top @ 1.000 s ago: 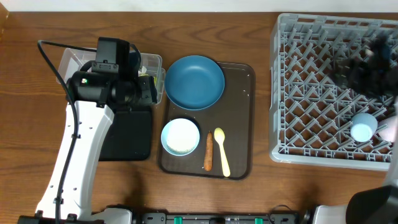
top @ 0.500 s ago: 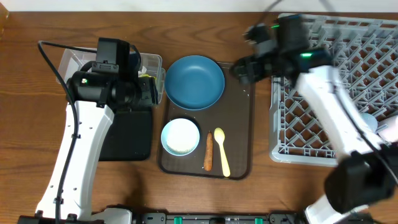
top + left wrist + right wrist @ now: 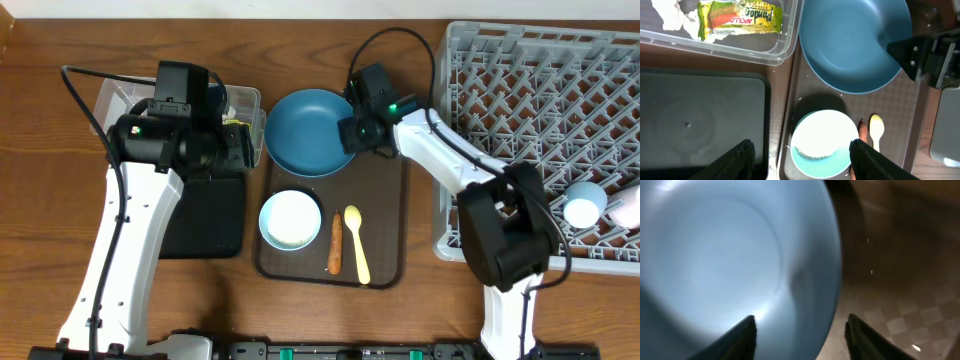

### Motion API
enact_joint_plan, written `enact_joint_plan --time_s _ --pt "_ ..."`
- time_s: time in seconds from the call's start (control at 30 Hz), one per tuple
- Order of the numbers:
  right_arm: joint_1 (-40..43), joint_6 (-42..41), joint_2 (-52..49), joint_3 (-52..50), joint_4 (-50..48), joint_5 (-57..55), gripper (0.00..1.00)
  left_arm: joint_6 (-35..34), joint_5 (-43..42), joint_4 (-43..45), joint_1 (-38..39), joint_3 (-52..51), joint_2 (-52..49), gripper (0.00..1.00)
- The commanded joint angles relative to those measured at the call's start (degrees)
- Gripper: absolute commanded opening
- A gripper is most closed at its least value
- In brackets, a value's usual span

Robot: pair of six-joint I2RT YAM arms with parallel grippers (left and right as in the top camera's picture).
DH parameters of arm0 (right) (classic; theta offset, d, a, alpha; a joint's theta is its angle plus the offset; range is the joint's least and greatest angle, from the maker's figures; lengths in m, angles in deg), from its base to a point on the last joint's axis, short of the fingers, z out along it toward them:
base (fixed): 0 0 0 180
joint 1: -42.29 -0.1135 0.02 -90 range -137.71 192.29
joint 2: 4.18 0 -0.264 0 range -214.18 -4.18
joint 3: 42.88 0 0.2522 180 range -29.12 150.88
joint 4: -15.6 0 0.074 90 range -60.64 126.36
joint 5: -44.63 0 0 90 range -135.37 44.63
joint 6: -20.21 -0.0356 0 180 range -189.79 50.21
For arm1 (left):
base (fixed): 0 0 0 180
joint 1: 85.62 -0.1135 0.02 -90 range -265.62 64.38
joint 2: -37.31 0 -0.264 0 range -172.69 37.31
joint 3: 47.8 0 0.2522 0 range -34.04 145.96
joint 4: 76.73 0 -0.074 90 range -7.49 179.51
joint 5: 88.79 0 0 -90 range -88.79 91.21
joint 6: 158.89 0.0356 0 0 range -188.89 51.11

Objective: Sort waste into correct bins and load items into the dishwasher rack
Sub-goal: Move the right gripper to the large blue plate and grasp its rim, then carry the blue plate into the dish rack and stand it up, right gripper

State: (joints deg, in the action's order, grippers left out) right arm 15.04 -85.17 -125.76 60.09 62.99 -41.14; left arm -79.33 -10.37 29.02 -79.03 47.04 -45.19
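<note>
The dark blue plate point(image 3: 312, 130) sits at the back of the brown serving tray point(image 3: 385, 200). My right gripper point(image 3: 352, 133) is open, its fingers on either side of the plate's right rim point(image 3: 730, 255), as the right wrist view point(image 3: 802, 337) shows. My left gripper point(image 3: 807, 160) is open and empty above the clear tub's front right corner, behind and left of the pale bowl point(image 3: 822, 142), which holds a white heap of grains. The pale yellow spoon point(image 3: 356, 243) and orange-brown stick point(image 3: 335, 245) lie beside the bowl point(image 3: 290, 220). The clear tub point(image 3: 785, 45) holds the yellow-green wrapper point(image 3: 737, 17) and white tissue point(image 3: 670, 15).
The black tray point(image 3: 205, 215) lies left of the serving tray, in front of the clear tub point(image 3: 115, 98). The grey rack point(image 3: 540, 130) stands at the right, with a light blue cup point(image 3: 584, 205) and a white-pink cup point(image 3: 628, 208) at its front right.
My right arm has swung left from over the rack to the blue plate's right rim. The left arm has not moved.
</note>
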Motion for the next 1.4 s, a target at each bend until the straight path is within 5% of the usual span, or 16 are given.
enact_joint_plan --time_s 0.0,0.07,0.17,0.57,0.87,1.03,1.37 --pt "-0.13 -5.73 -1.11 0.55 0.52 -3.93 0.29 0.31 0.87 -0.37 -0.04 -0.24 -0.24 0.64" --pt "0.11 -6.08 -1.07 0.59 1.4 -5.99 0.12 0.31 0.87 -0.37 -0.04 -0.24 -0.24 0.64" --pt "0.79 -6.01 -0.39 0.61 2.23 -8.24 0.01 0.31 0.87 -0.35 -0.04 -0.24 -0.24 0.64" --pt "8.79 2.86 16.87 0.74 3.39 -17.35 0.01 0.31 0.87 -0.33 -0.04 -0.24 -0.24 0.64" --pt "17.55 22.29 31.69 0.74 -2.91 -44.24 0.01 0.28 0.87 -0.31 -0.04 -0.24 -0.24 0.64" --pt "22.49 32.11 31.63 0.72 -13.66 -68.52 0.01 0.28 0.68 -0.33 -0.04 -0.24 -0.24 0.64" --pt "32.7 42.73 25.27 0.72 -21.22 -73.24 0.01 0.28 0.63 -0.35 -0.04 -0.24 -0.24 0.64"
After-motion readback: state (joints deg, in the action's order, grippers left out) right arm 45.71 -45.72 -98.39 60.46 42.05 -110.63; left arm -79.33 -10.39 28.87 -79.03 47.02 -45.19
